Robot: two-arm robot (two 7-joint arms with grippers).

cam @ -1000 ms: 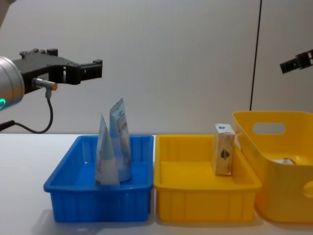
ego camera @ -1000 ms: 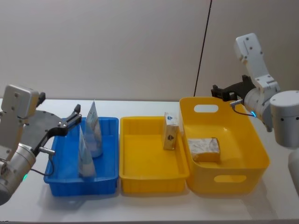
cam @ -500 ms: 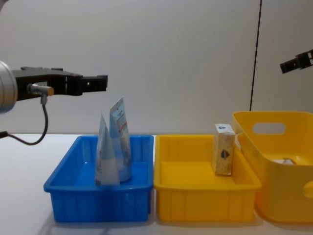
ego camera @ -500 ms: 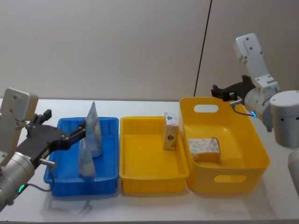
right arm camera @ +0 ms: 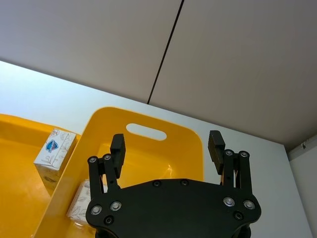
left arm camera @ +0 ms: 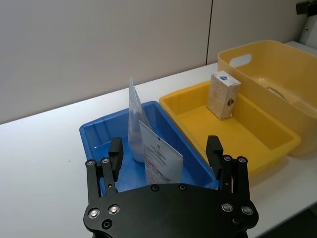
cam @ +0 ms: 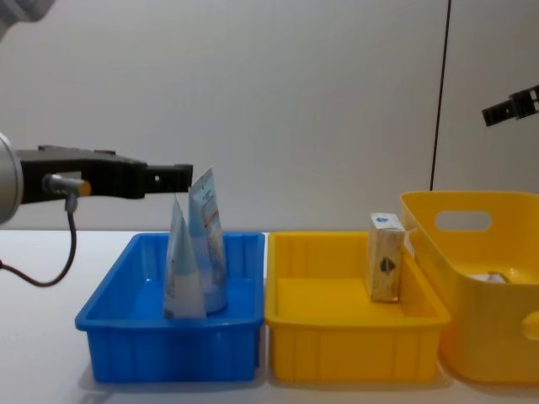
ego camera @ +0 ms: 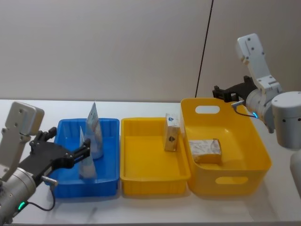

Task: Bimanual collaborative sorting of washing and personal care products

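Note:
Two white and pale-blue squeeze tubes stand cap-down in the blue tray (ego camera: 113, 141): a taller rear tube (ego camera: 93, 127) and a shorter front tube (ego camera: 86, 157). My left gripper (ego camera: 66, 143) is open at the tray's front-left, level with the tube tops. In the left wrist view the left gripper (left arm camera: 165, 148) is spread either side of the front tube (left arm camera: 161, 158), apart from it. A beige carton (ego camera: 171, 133) stands in the yellow tray (ego camera: 155, 181). Another carton (ego camera: 205, 149) lies in the yellow tub (ego camera: 225, 181). My right gripper (ego camera: 220, 92) hangs open and empty above the tub's back rim.
The three containers stand side by side across the white table, with blue on the left, the yellow tray in the middle and the tub on the right. A wall with a dark vertical seam runs close behind. Bare tabletop lies to the left of the blue tray.
My left gripper has dropped lower and reached forward over the blue tray toward the tubes. The right arm, tubes and cartons have not moved.

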